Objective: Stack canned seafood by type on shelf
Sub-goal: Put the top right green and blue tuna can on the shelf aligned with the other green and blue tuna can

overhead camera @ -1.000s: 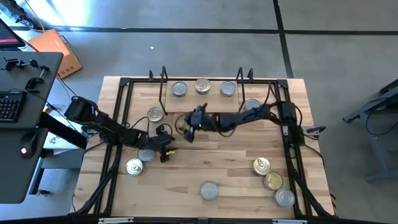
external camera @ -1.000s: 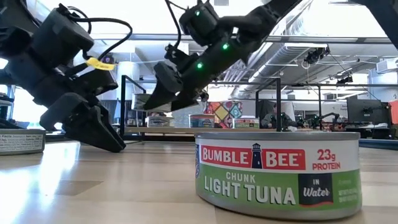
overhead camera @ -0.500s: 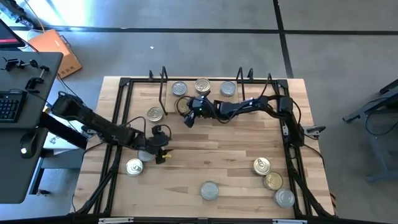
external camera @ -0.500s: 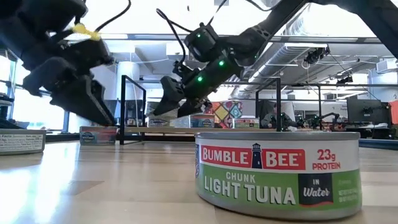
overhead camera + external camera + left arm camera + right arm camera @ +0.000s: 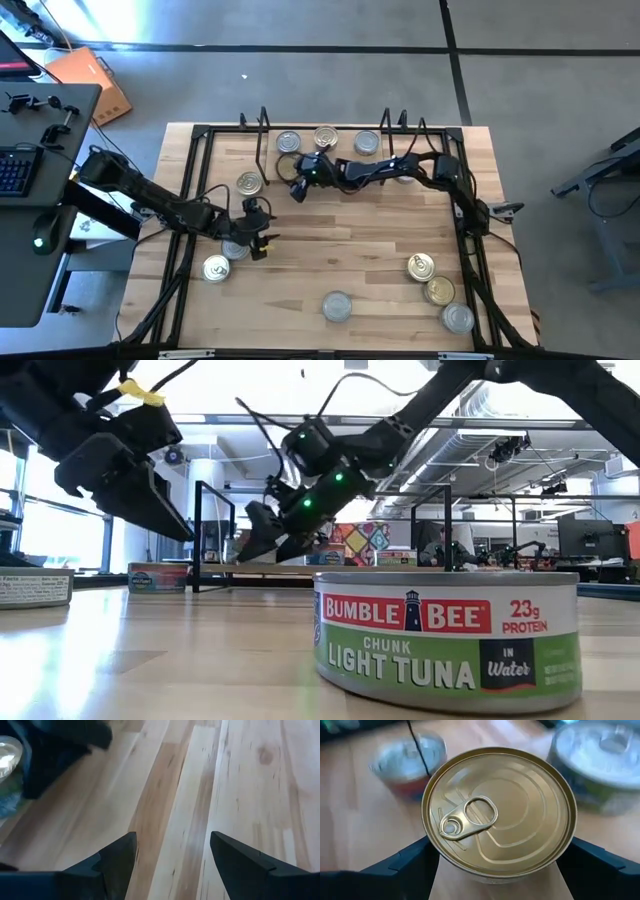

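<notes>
The right jaws (image 5: pixel 500 856) are clamped on the sides of a gold tin (image 5: pixel 500 810), ring pull up, carried clear of the wood. Two silver-topped tins stand just beyond them, one to each side. The left jaws (image 5: pixel 171 840) are spread and empty, with only bare worktop (image 5: pixel 340 235) between them and a silver tin (image 5: pixel 235 250) just beside them.

What could go wrong:
- The gold tin could come down on one of the silver tops ahead of the right jaws, mixing the types.
- Set down off-centre on another tin, it may slide off when the jaws let go (smooth lid on smooth base).
- The spread fingers flank the tin widely and could nudge a neighbour along the shelf (image 5: pixel 345 150).
- The left jaws could clip the tin beside them if that arm swings.

Count, from the high view:
- Gold tins: six. One is held, one is on the shelf beyond the right jaws, one is on the worktop close beside them, one is near the left jaws and two are well away.
- Silver tins: five. Two are on the shelf, one is by the left jaws and two are well away. A possible sixth is mostly hidden under the right arm, and I cannot be sure of it.
- Shelves: one.
</notes>
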Tool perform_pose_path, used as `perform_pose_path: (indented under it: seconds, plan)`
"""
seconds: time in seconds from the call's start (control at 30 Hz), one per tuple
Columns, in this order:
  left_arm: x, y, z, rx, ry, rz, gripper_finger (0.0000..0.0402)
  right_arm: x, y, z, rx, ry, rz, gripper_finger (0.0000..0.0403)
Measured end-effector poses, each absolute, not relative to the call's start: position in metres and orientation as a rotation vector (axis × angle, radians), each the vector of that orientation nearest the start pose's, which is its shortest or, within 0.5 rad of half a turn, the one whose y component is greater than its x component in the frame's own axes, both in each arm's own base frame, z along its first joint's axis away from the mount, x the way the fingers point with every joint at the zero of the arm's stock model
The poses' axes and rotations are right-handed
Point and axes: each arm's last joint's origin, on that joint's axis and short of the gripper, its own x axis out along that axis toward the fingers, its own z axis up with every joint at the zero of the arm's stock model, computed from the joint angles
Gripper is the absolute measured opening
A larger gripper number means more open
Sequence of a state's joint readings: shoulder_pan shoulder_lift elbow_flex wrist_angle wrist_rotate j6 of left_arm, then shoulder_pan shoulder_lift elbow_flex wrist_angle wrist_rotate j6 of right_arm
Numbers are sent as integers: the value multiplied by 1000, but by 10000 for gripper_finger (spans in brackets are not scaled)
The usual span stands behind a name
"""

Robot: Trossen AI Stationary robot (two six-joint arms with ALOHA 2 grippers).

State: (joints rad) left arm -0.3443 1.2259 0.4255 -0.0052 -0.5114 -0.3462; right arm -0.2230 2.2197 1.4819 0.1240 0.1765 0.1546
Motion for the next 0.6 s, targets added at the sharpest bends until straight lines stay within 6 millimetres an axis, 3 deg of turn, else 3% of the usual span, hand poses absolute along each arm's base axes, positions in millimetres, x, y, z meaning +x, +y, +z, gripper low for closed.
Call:
perform_pose_path:
  seconds: [0.3,0.6]
  plan:
    - [201,-56,150,7,700,296,246,471,-121,143,148,647,-497,340]
    - [200,-56,150,10,701,301,246,468,-131,143,196,668,-396,393]
